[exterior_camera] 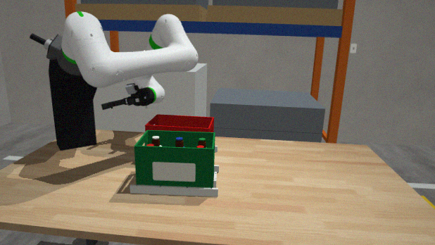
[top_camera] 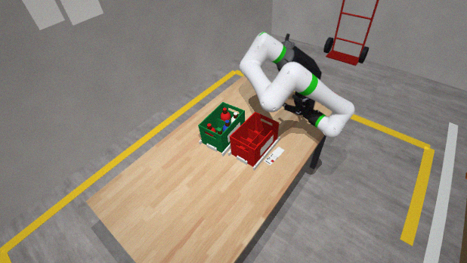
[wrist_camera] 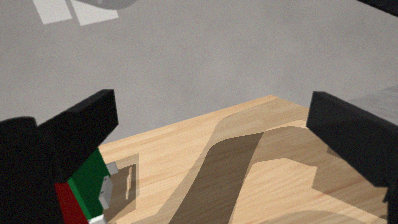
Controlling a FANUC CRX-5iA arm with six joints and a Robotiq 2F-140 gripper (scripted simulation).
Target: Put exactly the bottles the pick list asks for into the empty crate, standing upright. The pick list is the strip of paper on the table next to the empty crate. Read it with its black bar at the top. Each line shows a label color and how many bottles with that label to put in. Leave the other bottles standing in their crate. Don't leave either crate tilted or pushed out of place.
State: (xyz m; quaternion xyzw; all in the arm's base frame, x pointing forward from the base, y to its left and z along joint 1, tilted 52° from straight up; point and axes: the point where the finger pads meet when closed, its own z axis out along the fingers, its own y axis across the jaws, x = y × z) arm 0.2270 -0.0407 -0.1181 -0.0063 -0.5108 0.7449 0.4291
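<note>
A green crate (top_camera: 221, 127) holds several bottles with red, blue, green and white caps (exterior_camera: 179, 141). A red crate (top_camera: 254, 138) stands right beside it and is empty. The pick list (top_camera: 274, 155), a white paper strip, lies on the table on the red crate's other side; its lines are too small to read. My gripper (exterior_camera: 105, 105) hangs open and empty in the air, above the table behind the crates, near the arm's base. In the wrist view its two black fingers stand wide apart (wrist_camera: 212, 112), with a corner of the green crate (wrist_camera: 89, 180) at the lower left.
Both crates sit on pale grey base trays (exterior_camera: 174, 190). The arm's black pedestal (exterior_camera: 72, 105) stands at the table's end. A yellow floor line (top_camera: 151, 130) runs around the table. A red hand truck (top_camera: 349, 34) and shelving (exterior_camera: 331, 70) stand off the table.
</note>
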